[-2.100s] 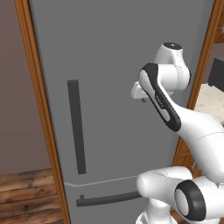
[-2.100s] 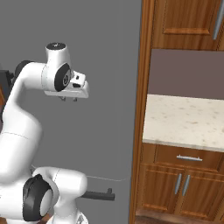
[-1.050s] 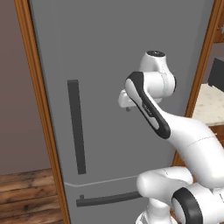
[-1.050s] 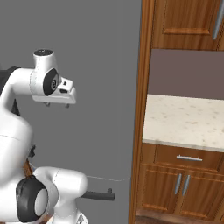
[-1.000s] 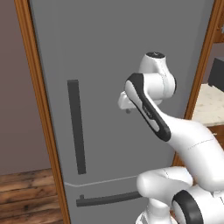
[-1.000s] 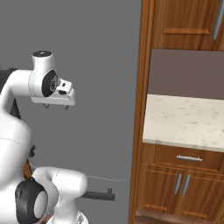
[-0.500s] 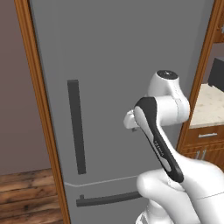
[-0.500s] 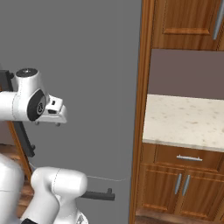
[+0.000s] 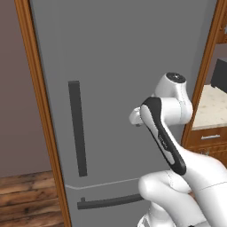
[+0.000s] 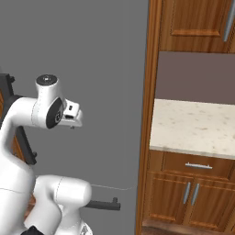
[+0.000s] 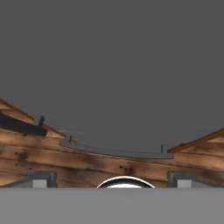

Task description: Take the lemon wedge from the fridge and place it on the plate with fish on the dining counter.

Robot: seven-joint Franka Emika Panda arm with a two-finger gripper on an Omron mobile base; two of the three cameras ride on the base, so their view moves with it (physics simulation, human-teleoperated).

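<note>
Fingers spread wide, holding nothing.

My gripper [image 11: 112,178] sits at the bottom edge of the hand view, one fingertip [image 11: 39,178] far left, the other far right, touching nothing. The closed grey fridge [image 9: 119,66] fills the frame's middle; its vertical handle [image 9: 77,128] stands left of centre.

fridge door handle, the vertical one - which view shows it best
The left base view: the vertical bar handle stands whole and unblocked on the fridge door, above the drawer handle. In the right base view the arm hides the middle of it, leaving the upper and lower ends showing at the left. The hand view shows no clear vertical bar.
</note>
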